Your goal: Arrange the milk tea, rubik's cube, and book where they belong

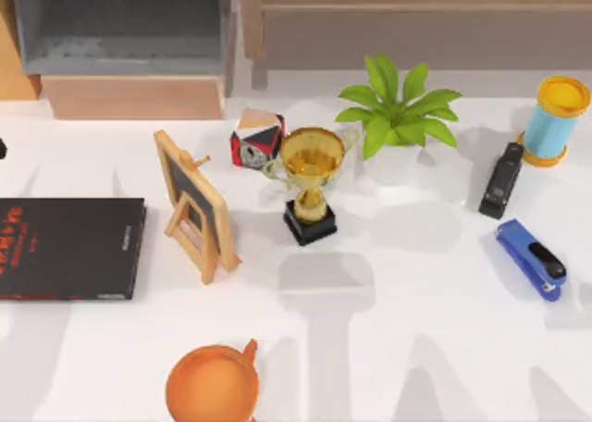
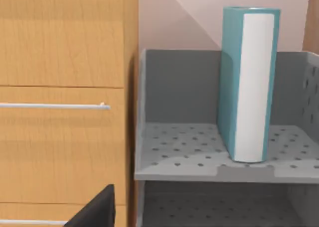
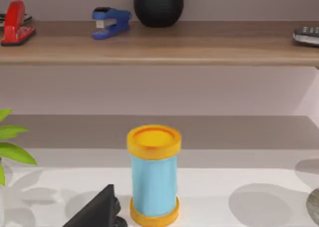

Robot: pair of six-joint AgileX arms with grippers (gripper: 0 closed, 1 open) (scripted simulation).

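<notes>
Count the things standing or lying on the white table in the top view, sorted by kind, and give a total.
Staplers: 2, black and blue
Books: 1, black
Trophies: 1
Potted plants: 1
Small chalkboards: 1
Angular boxes: 1
Orange cups: 1
Blue canisters with yellow lid: 1
Total: 9

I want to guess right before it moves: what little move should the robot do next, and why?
Probably the right arm should ease toward the milk tea, which stands upright and untouched on the table straight ahead of its wrist camera. The book already stands upright on the grey rack's upper shelf, so that part looks done.
</notes>
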